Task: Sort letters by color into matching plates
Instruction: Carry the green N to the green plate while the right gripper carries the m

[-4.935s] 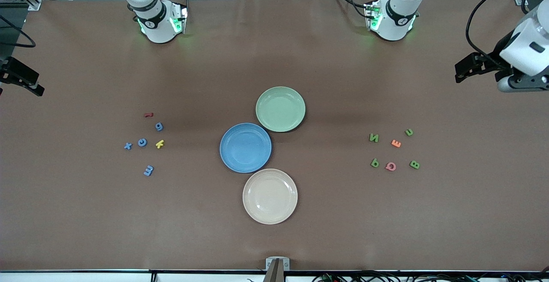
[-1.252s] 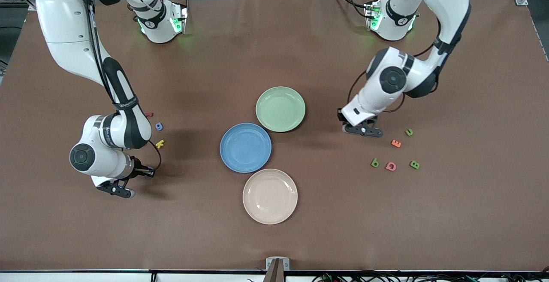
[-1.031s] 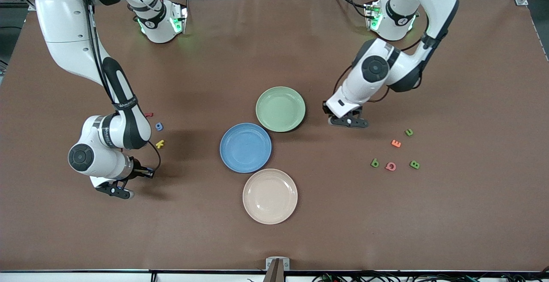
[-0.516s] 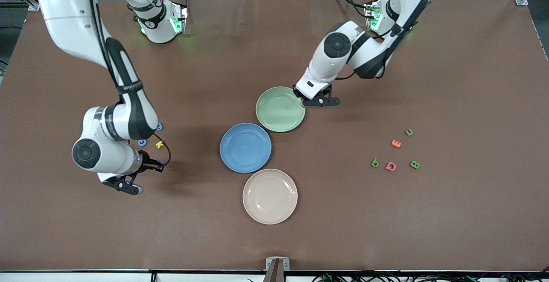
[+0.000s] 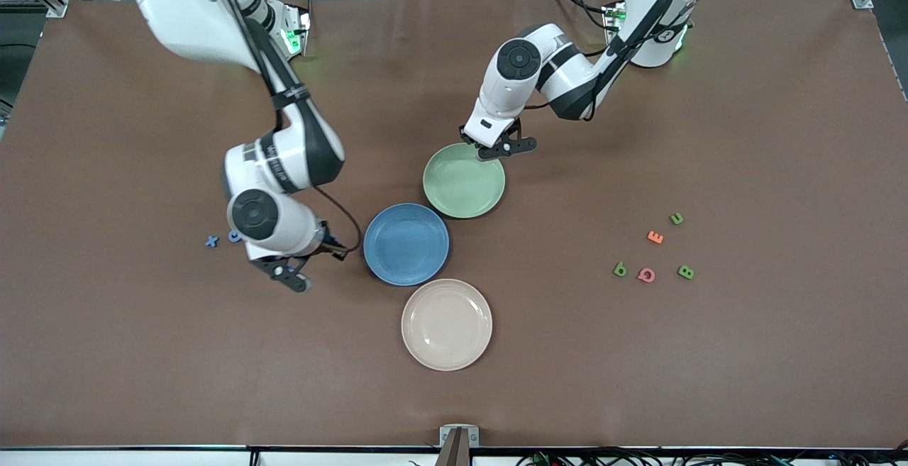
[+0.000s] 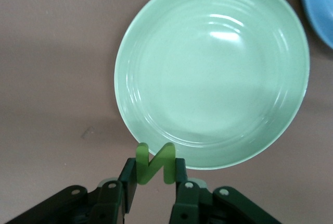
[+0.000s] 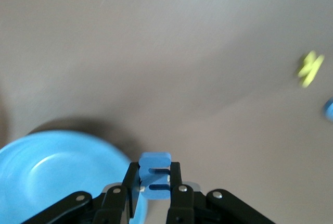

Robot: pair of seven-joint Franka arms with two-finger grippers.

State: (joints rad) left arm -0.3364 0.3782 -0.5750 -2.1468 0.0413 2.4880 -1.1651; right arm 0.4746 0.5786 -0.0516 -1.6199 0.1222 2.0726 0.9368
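The green plate [image 5: 464,181] and the blue plate [image 5: 406,244] touch at mid-table. My left gripper [image 5: 496,147] hangs over the green plate's rim [image 6: 210,73], shut on a green N [image 6: 154,162]. My right gripper [image 5: 289,272] is beside the blue plate [image 7: 57,174], toward the right arm's end, shut on a blue m [image 7: 154,176]. A blue x [image 5: 211,241] and a blue O [image 5: 233,237] lie by the right arm. A green u [image 5: 677,218], p [image 5: 620,269] and B [image 5: 685,272] lie toward the left arm's end.
A beige plate [image 5: 446,324] sits nearer the front camera than the blue plate, touching it. An orange E [image 5: 655,237] and a pink Q [image 5: 645,274] lie among the green letters. A yellow letter [image 7: 310,69] shows in the right wrist view.
Both arms have swung in toward the plates with their letters. The left gripper went from near the green letters to the green plate's rim. The right gripper came up beside the blue plate.
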